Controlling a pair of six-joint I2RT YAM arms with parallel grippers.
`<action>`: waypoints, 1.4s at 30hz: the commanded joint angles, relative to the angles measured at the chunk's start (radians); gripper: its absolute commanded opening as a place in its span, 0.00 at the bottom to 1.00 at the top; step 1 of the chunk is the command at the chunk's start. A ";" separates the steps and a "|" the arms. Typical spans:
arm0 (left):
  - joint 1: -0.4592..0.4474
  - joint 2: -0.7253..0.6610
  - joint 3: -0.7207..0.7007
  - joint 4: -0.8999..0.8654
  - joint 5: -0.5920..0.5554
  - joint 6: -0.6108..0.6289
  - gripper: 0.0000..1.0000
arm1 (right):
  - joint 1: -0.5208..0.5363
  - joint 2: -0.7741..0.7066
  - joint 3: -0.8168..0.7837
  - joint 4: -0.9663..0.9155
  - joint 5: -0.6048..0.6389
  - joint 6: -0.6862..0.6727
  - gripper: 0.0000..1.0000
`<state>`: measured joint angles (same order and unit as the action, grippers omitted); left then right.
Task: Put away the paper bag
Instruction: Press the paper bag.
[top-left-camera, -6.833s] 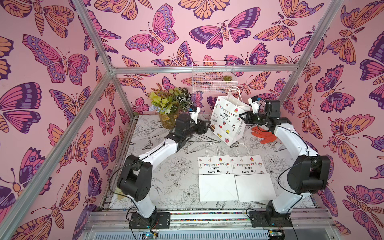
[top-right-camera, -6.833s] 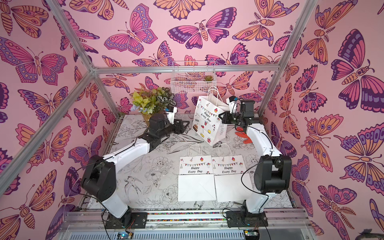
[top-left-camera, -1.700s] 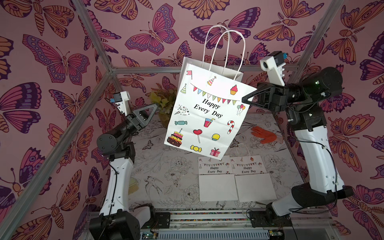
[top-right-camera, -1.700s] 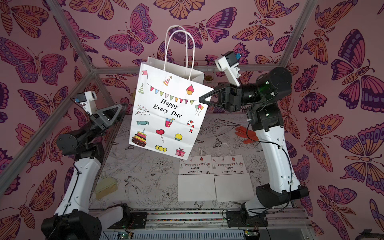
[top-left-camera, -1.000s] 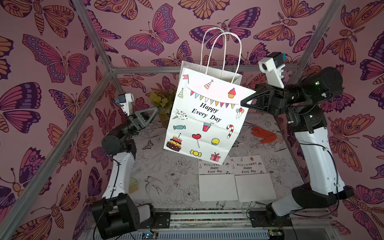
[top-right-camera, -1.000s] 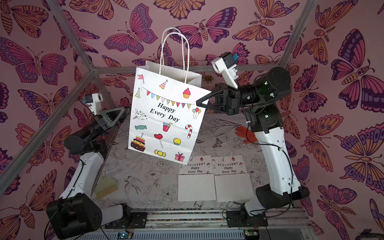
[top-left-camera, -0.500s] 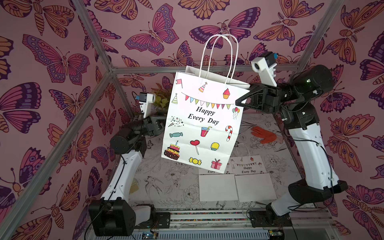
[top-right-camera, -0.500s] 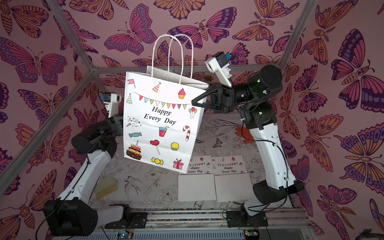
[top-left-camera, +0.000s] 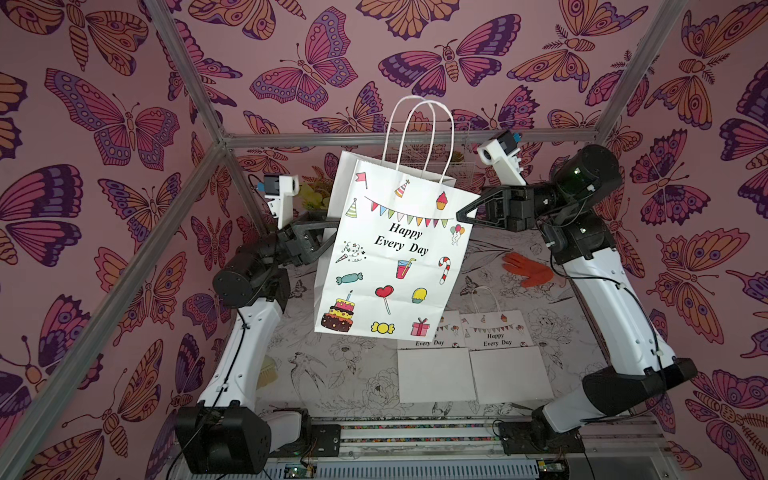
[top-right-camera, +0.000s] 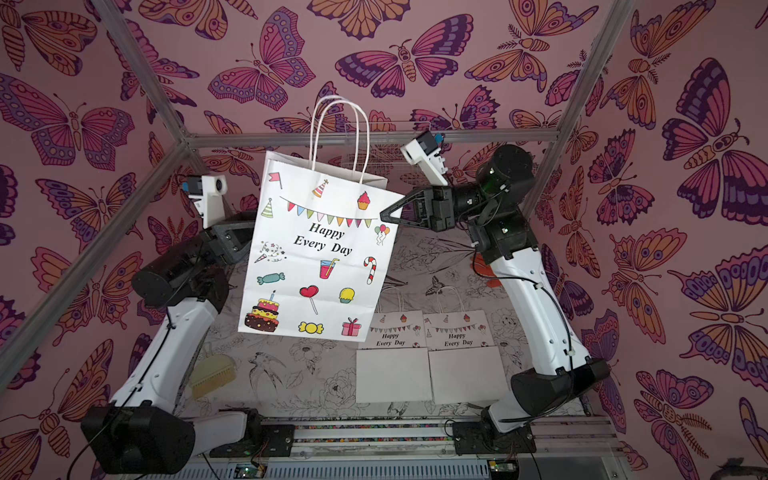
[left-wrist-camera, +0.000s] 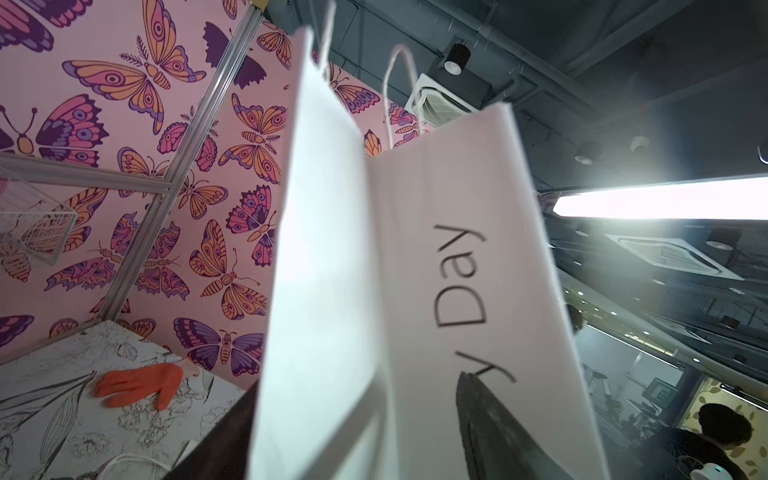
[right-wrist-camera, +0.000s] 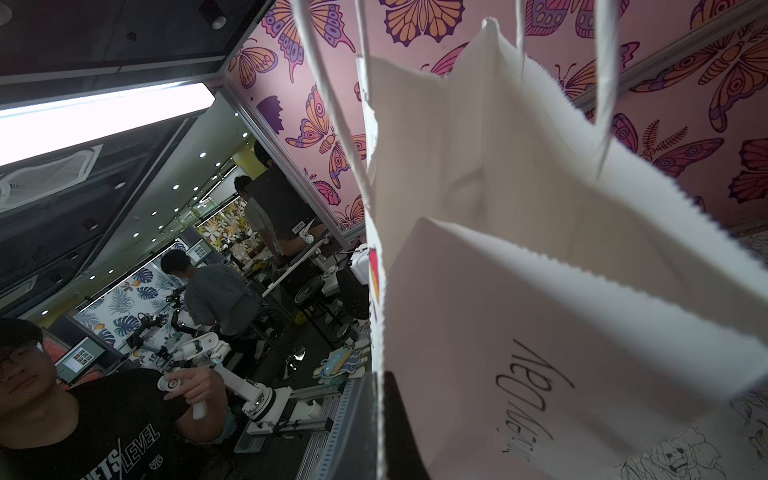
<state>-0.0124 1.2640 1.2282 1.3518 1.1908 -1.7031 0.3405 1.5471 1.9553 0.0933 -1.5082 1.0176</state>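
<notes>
Swung in from the side, the left arm (top-left-camera: 249, 345) now reaches the lifted paper bag (top-left-camera: 395, 257).
The left jaws stand wide astride the bag's left edge; whether they press it I cannot tell. The bag hangs tilted in the air above the table (top-left-camera: 332, 374), partly over two flat bags (top-left-camera: 436, 374). The right jaws are clamped tight on its upper right edge.

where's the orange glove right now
In a top view the orange glove lies on the table toward the back, on the robot's right side, beside the right arm and behind the two folded bags.
</notes>
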 joint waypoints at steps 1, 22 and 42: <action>0.006 -0.005 0.033 0.016 -0.065 0.016 0.70 | -0.028 -0.063 -0.004 0.031 0.001 -0.010 0.00; 0.005 0.085 0.202 0.022 -0.034 -0.049 0.70 | -0.063 -0.051 -0.107 -0.052 0.036 -0.051 0.00; -0.098 0.042 0.171 -0.494 0.091 0.390 0.70 | -0.036 -0.030 -0.106 -0.178 0.094 -0.150 0.00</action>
<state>-0.0940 1.3464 1.4044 1.0267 1.2366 -1.4910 0.2970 1.5246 1.8446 -0.0704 -1.4395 0.9085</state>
